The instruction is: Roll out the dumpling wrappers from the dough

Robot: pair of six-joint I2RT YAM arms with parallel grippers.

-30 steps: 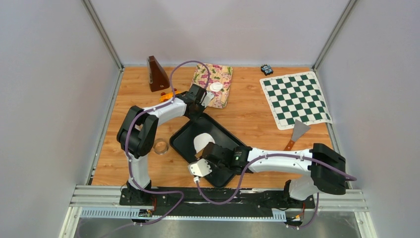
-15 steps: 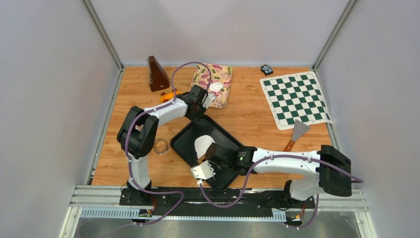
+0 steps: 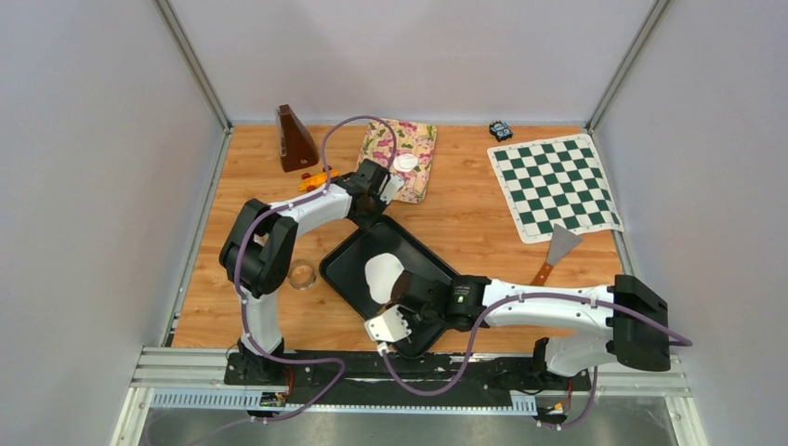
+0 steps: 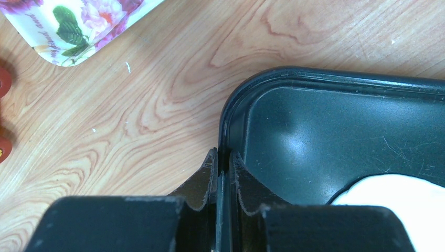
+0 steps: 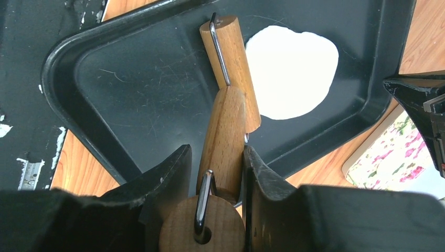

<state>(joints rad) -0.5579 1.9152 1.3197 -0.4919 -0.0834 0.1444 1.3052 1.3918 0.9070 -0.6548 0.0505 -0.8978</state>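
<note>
I have the left gripper (image 3: 374, 208) pinched hard on the pan (image 3: 346, 265) at the pan's 12 o'clock corner. In the left wrist view the two fingers (image 4: 204, 176) sit on either side of the lip. One is outside over the wood and one is inside, with only the rim (image 4: 325, 80) between them.

The right gripper (image 3: 406, 295) comes in from 3 o'clock, its jaws narrow and clamped on the handle of the wooden roller (image 5: 231, 63). The handle stands between the fingers in the right wrist view. The barrel lies in the pan and overlaps the near edge of the dough (image 5: 291, 71).

From above, the dough (image 3: 379, 274) is a flat, uneven white sheet near the middle of the pan floor. The roller meets it at about its 4 o'clock side.

The wrappers (image 3: 405, 163) are not in the pan. They sit as a small round white patch on the floral tray (image 3: 413, 139) at 12 o'clock on the table (image 3: 465, 223), toward that tray's 6 o'clock end and just past the left gripper. I can't tell how many are stacked there.

The ring cutter (image 3: 302, 274) lies on the wood just beside the pan at its 9 o'clock. A metronome (image 3: 295, 139) stands at 11 o'clock and a chessboard (image 3: 555, 186) lies at 2 o'clock. A scraper (image 3: 558, 249) rests at the board's 6 o'clock edge.
</note>
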